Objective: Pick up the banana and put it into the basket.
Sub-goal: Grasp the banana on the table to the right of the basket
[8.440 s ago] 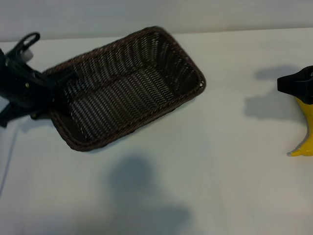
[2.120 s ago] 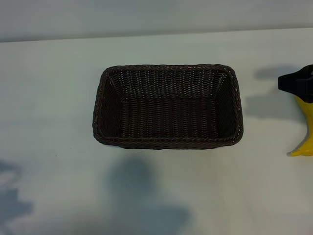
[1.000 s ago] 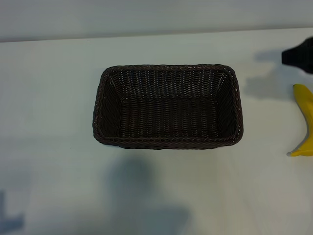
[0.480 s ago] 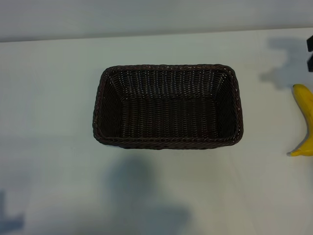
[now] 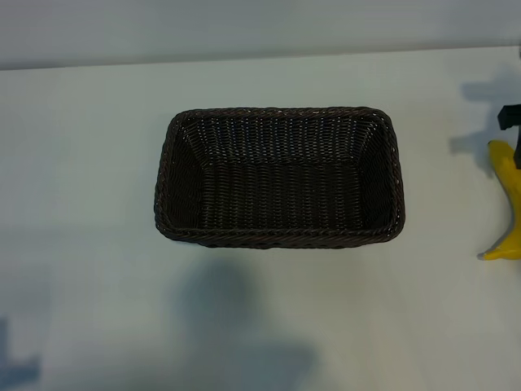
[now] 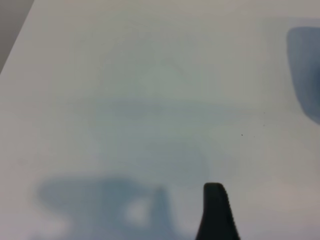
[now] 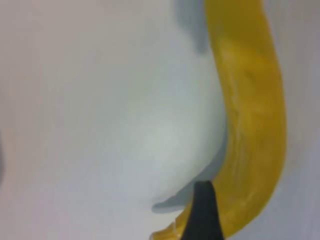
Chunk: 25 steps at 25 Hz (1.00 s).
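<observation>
A: Where is the curved yellow banana (image 5: 511, 204) now?

B: It lies on the pale white table (image 5: 81, 163), at about three o'clock from the rectangular dark brown woven wicker basket (image 5: 279, 177), well apart from it and at the edge of the exterior view. Its one end points to about seven o'clock. It is cut by the frame edge, so I see only part of it.

A: And the basket?

B: It stands upright in the middle of the table, with its long side going from nine to three o'clock. Nothing is inside it.

A: Which gripper is at work?

B: The right gripper (image 5: 511, 130). Only a small black part of it shows in the exterior view, at the twelve o'clock end of the banana. In the right wrist view one black fingertip (image 7: 202, 212) is in front of the banana (image 7: 252, 115). I cannot tell if it touches the peel.

A: How do its jaws stand?

B: They are spread wide. They hold nothing; the banana rests on the table.

A: And the left gripper?

B: It is outside the exterior view. Its wrist view shows one dark fingertip (image 6: 216, 212) above the bare table, with shadows there. Its jaws also stand wide apart, with nothing between them.
</observation>
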Each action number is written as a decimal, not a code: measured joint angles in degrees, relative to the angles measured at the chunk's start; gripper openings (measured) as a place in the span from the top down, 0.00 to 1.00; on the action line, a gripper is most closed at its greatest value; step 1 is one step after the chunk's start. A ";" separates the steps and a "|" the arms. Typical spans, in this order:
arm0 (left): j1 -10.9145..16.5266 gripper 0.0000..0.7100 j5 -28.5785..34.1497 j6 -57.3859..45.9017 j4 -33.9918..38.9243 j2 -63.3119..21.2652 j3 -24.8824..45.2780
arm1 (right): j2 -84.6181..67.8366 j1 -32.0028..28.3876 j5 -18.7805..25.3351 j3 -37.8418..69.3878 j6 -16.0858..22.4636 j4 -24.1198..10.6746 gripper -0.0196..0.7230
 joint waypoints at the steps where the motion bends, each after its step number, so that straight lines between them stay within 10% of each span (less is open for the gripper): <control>1: 0.00 0.26 0.00 0.05 0.00 0.00 0.00 | 0.62 0.00 -0.31 0.00 -0.05 -0.15 0.20; 25: 0.00 0.26 0.00 0.00 0.00 0.00 0.00 | 10.44 0.00 -6.10 0.00 -1.20 -0.58 0.20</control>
